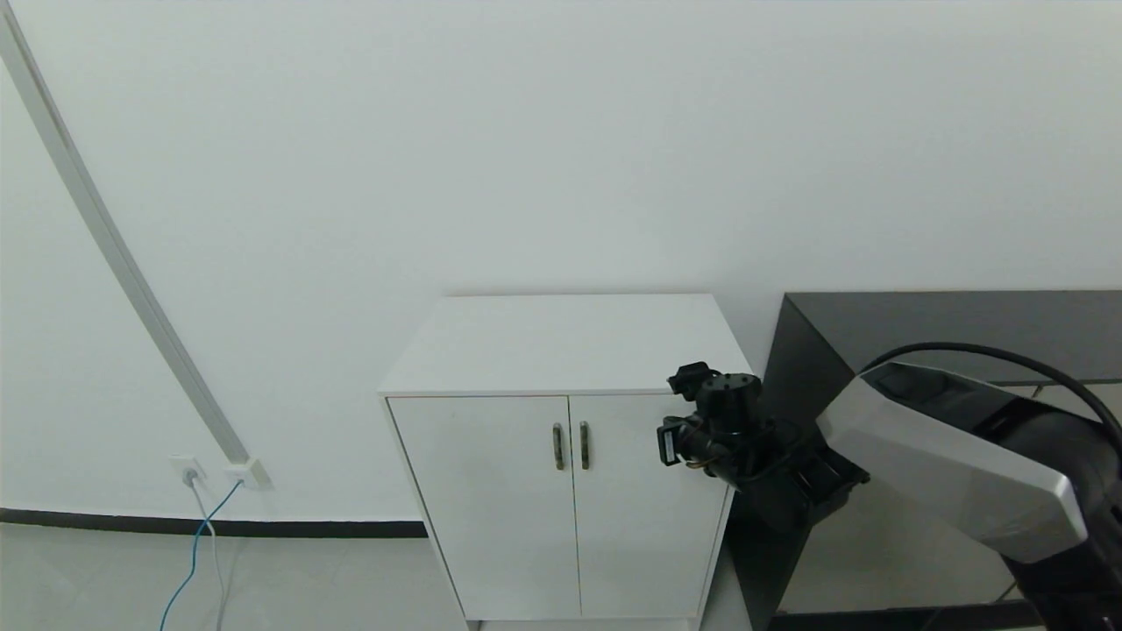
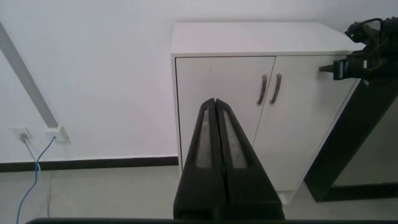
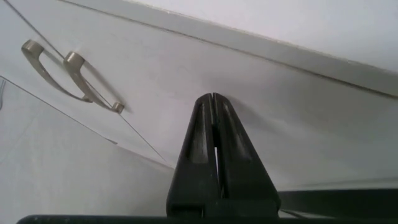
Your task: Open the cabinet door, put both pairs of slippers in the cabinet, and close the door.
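Observation:
The white cabinet (image 1: 561, 350) stands against the wall with both doors shut. Its two metal handles (image 1: 571, 445) sit side by side at the middle seam. My right gripper (image 1: 668, 445) is shut and empty, its tips (image 3: 214, 101) close to the face of the right door (image 3: 261, 106), off to the side of the handles (image 3: 74, 78). From the left wrist view it shows at the cabinet's upper right corner (image 2: 333, 67). My left gripper (image 2: 215, 104) is shut on nothing and hangs well back from the cabinet (image 2: 249, 37), pointing at the left door (image 2: 217, 81).
A dark-framed unit with a light front stands a small gap away from the cabinet's right side. Left of the cabinet, wall sockets (image 1: 219, 473) with a blue and a white cable hang down to the floor, below a slanted white conduit (image 1: 114, 245). The floor left of the cabinet is open.

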